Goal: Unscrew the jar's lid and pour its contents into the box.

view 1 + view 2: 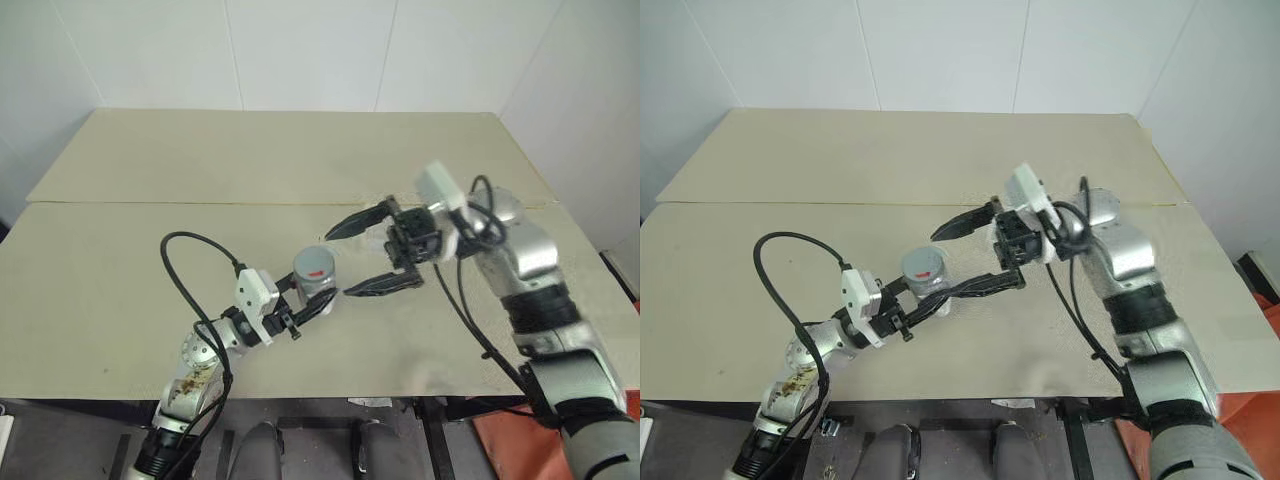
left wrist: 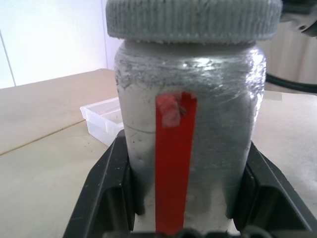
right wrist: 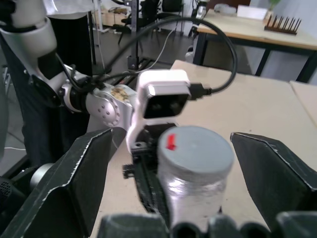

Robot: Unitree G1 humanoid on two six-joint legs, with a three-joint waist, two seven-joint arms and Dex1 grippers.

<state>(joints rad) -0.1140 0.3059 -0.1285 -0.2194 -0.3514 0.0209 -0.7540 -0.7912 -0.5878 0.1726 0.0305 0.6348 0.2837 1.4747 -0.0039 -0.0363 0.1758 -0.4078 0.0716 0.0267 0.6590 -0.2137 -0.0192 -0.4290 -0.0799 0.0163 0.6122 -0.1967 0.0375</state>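
Over the table's [image 1: 120, 300] front half, the left gripper [image 1: 312, 303] is clamped on the jar [image 1: 314, 282] — upright, red mark on its side, grey lid [image 1: 314, 265] on top. Just beyond, the right gripper [image 1: 368, 252] stands wide, its fingers [image 1: 382, 284] flanking the lid without touching it. Farther off — seen past the jar in the left wrist view — the clear box [image 2: 103, 119] sits on the table, apparently holding little.
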